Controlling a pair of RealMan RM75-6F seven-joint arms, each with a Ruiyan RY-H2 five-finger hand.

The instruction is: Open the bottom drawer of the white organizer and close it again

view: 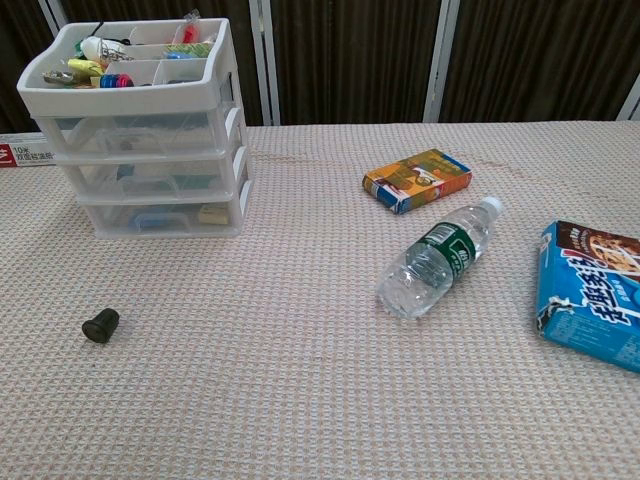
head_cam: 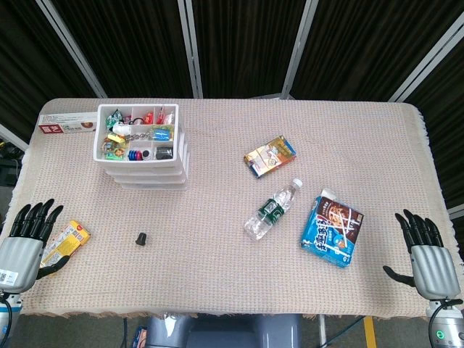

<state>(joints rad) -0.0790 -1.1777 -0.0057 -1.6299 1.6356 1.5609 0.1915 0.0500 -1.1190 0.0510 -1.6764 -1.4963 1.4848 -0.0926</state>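
The white organizer (head_cam: 142, 145) (view: 150, 130) stands at the far left of the table, its top tray full of small items. Its bottom drawer (view: 165, 215) sits flush with the two drawers above it and holds a few small objects. My left hand (head_cam: 27, 239) hovers over the table's near left corner, fingers spread, holding nothing. At the near right corner my right hand (head_cam: 426, 252) is also spread and empty. Both hands are far from the organizer, and neither shows in the chest view.
A yellow snack packet (head_cam: 67, 241) lies beside my left hand. A small black cap (head_cam: 141, 237) (view: 100, 325) sits in front of the organizer. A water bottle (head_cam: 272, 209), an orange box (head_cam: 270, 156) and a blue box (head_cam: 333, 228) lie mid-right. A red-white box (head_cam: 67, 127) lies behind the organizer.
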